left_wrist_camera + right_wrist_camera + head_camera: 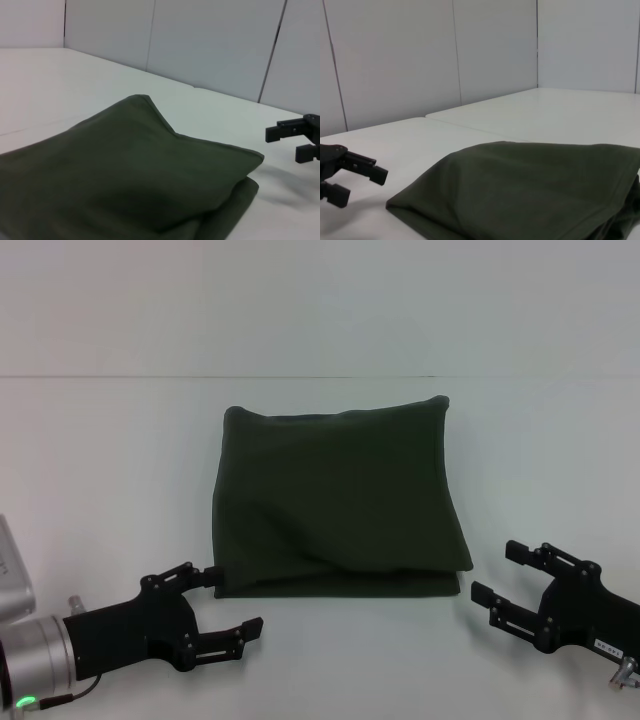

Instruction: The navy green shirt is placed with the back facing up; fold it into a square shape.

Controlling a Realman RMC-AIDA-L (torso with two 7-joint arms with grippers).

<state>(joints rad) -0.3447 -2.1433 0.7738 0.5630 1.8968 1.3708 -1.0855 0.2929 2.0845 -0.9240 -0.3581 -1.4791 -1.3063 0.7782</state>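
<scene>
Head view: navy green shirt (338, 498) lies folded into a rough rectangle mid-table (110, 470), layers stacked, lower layer peeking out along the near edge. Far edge is fairly straight, near-left corner sags a bit, some soft creases across the top. Left gripper (228, 602) sits at the shirt's near-left corner, fingers spread apart, holding nothing; upper finger (172, 578) tip is right at the corner, can't tell if it touches the cloth, lower finger points along the table in front of the near edge. Right gripper (502, 580) sits just off the near-right corner, clear of the fabric, fingers apart, empty, a strip of bare table between it and the shirt. Left wrist view: shirt (125, 170) fills the near part of the frame, folded corner with two layers visible on the side toward the other arm; right gripper (296, 140) shows beyond that corner, fingers apart, low over the table, not touching cloth. This arm's own fingers don't show here. Right wrist view: shirt (530, 185) close up, rounded folded corner toward the left gripper (351, 180), which sits past it with fingers apart, a gap of table between. Wall panels (420, 60) behind the table.
</scene>
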